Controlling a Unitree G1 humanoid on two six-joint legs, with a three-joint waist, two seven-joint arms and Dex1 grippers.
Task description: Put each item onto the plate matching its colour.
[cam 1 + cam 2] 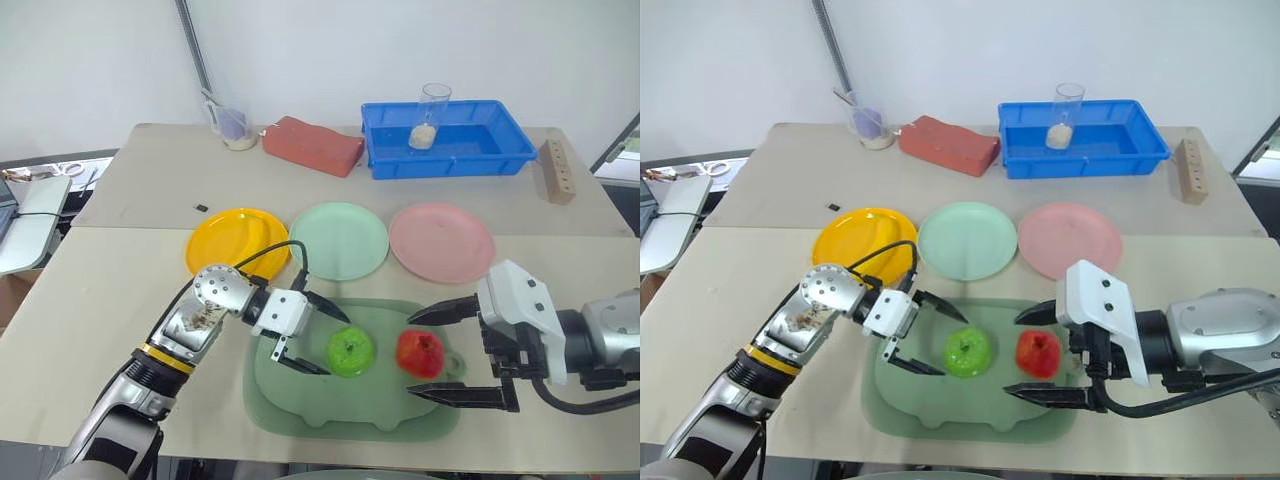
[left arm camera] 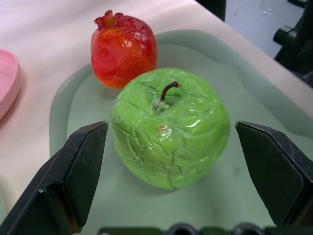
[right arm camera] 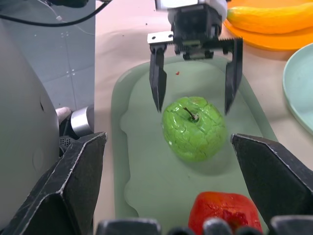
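A bright green apple [image 1: 352, 352] and a shiny red fruit [image 1: 421, 353] lie side by side on the dull-green pig-shaped board [image 1: 300, 400]. My left gripper [image 1: 337, 346] is open, level with the apple, one finger on each side of it and not gripping it. My right gripper [image 1: 409, 355] is open too, its fingers flanking the red fruit from the other side. Behind the board stand the yellow plate [image 1: 232, 242], the mint plate [image 1: 338, 240] and the pink plate [image 1: 441, 242]. The banana [image 3: 274, 17] lies on the yellow plate.
Along the table's back stand a blue bin [image 1: 495, 150] holding a clear cup [image 1: 430, 115], a red brick-like block [image 1: 312, 145], a measuring cup [image 1: 232, 122] and a wooden block [image 1: 557, 170]. A small black piece [image 1: 201, 208] lies just behind the yellow plate.
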